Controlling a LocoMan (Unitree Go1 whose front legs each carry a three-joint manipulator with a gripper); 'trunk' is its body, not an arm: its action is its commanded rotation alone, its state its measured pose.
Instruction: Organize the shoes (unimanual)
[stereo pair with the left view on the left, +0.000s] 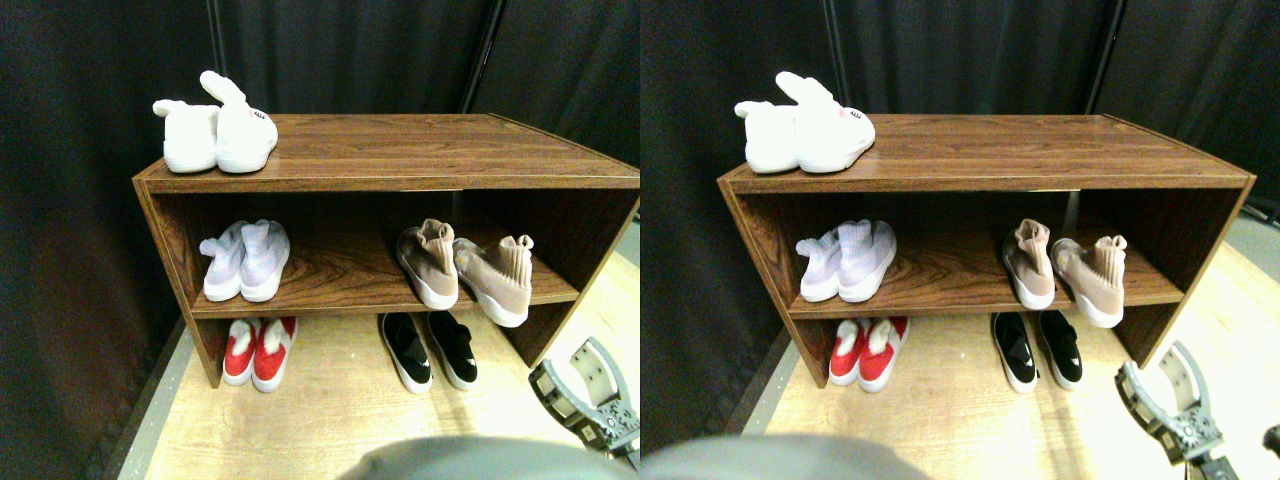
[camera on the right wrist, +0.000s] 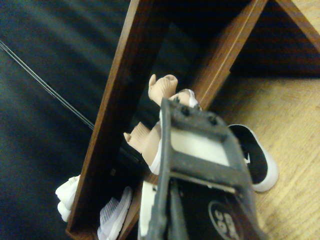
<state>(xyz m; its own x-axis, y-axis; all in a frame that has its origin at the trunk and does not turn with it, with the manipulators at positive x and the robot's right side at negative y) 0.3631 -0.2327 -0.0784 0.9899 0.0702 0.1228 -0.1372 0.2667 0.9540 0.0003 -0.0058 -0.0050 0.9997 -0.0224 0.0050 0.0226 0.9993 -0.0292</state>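
Hand (stereo pair with the left view on the left: 585, 385) near black slip-ons (stereo pair with the left view on the left: 430, 350), below shelf (stereo pair with the left view on the left: 340, 290).

A: Front cam?
B: High, facing the whole shelf (stereo pair with the left view on the left: 390, 150) from well back, angled down.
A: Wrist?
B: Rolled sideways, close to the shelf's right end. Both catch the tan shoes (stereo pair with the left view on the left: 465, 268) and black slip-ons (stereo pair with the left view on the left: 430, 350).

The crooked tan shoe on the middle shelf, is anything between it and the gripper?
Nothing visible. The gripper hangs over bare floor in front of the rack's right end, below the right tan shoe, which juts past the shelf edge. The black shoes lie left of that path.
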